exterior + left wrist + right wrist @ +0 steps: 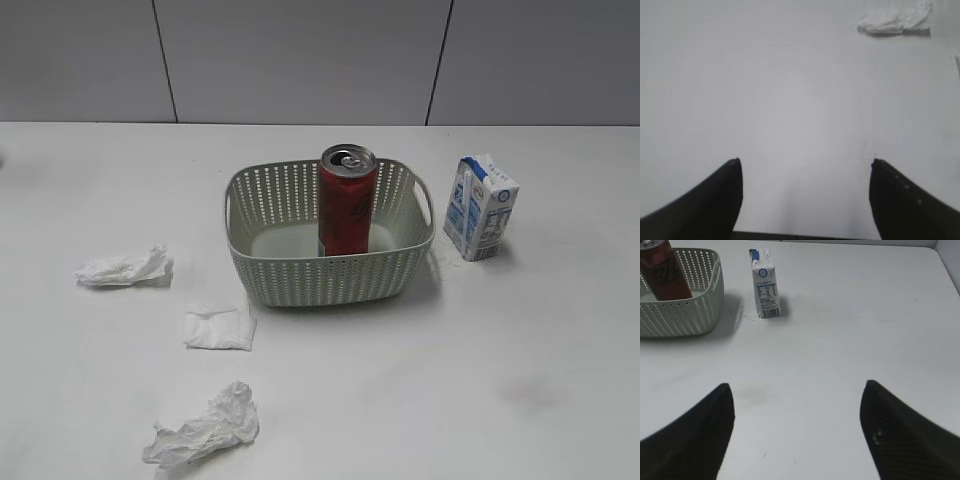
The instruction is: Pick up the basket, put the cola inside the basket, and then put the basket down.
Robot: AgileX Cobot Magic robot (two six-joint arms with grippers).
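Cola upright inside basket on table.

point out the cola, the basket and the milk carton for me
cola (347,205), exterior view, on its red side wall
basket (325,280), exterior view, on its perforated front wall
milk carton (765,287), right wrist view, on its front label face

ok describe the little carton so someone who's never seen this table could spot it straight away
Find the sage-green basket in the middle of the white table, with the red cola can standing inside. Just outside its right wall stands the carton, upright, not touching it. It is the only blue-and-white boxy thing; the other loose items are crumpled white tissues left of the basket.
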